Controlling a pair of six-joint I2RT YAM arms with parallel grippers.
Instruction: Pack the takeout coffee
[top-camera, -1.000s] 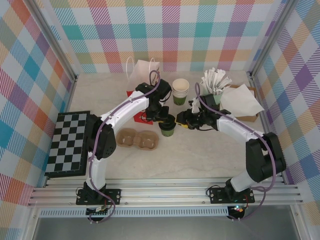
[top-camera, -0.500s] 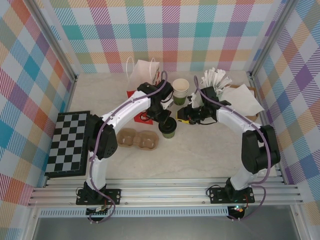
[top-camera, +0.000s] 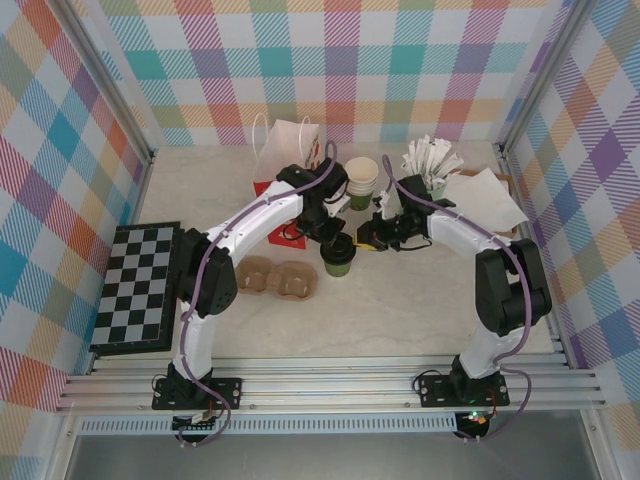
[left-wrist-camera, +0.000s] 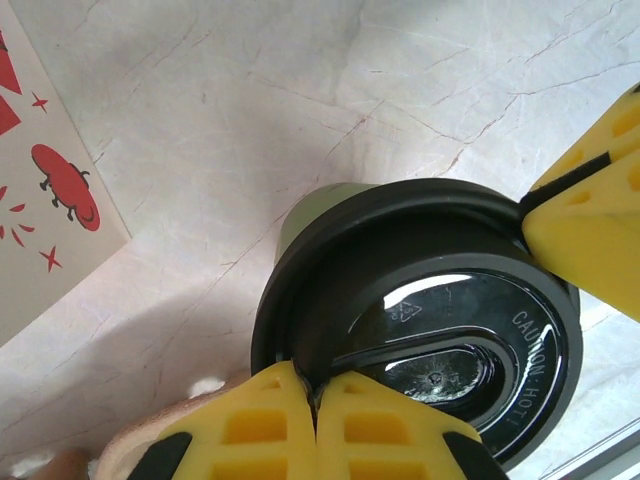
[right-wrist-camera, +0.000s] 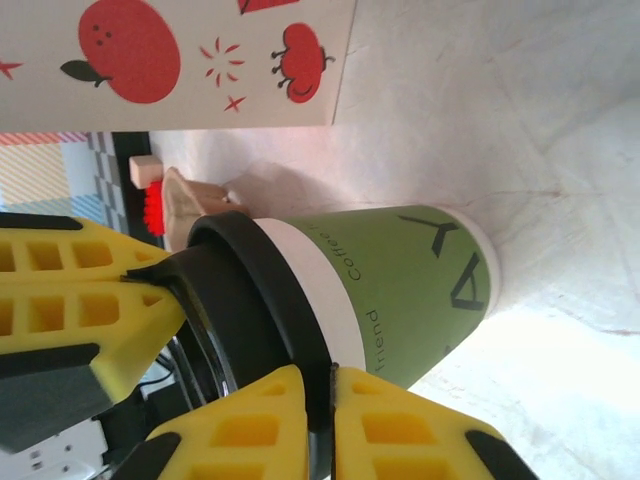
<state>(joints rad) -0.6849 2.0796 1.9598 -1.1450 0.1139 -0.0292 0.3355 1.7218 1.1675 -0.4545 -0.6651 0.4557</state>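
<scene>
From the left wrist, the lid of the takeout coffee (left-wrist-camera: 420, 310) hides nearly all its green body from us, and the printed paper bag (left-wrist-camera: 40, 180) runs off the left edge. From above, we cannot read the lid's lettering.

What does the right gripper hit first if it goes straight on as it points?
The takeout coffee: the right gripper sits at its black lid rim, fingers nearly shut, apparently touching it.

Surface (top-camera: 400, 310): pale, marbled
Left: chessboard (top-camera: 135, 285)
Centre: cup carrier (top-camera: 277, 278), takeout coffee (top-camera: 337, 258)
Back: paper bag (top-camera: 285, 140), cup stack (top-camera: 361, 180), sachet pot (top-camera: 432, 165)
</scene>
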